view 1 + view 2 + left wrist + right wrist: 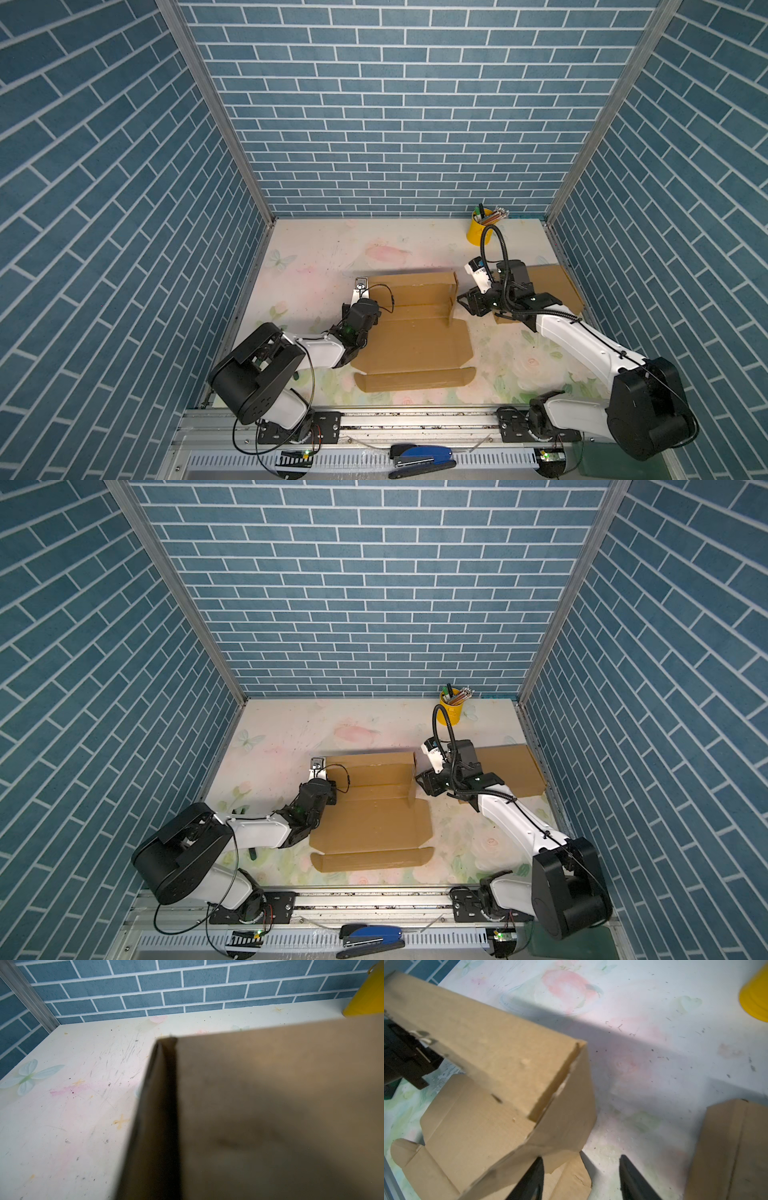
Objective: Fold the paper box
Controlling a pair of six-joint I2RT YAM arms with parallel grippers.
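Observation:
The paper box [415,345] is brown cardboard, partly folded, lying in the middle of the table in both top views [370,825]. Its back wall and right side flap stand up; the front flaps lie flat. My left gripper [365,309] sits at the box's left end. In the left wrist view cardboard [270,1105] fills the lower right of the frame and hides the jaws, which appear shut on the left wall. My right gripper [581,1176] is open at the box's right end [498,1053], one finger [533,1178] against the raised side flap, the other over bare table.
A second flat cardboard piece [552,286] lies behind the right arm near the right wall. A yellow pencil cup [478,230] stands at the back right. A blue stapler [419,455] lies on the front rail. Blue brick walls close three sides.

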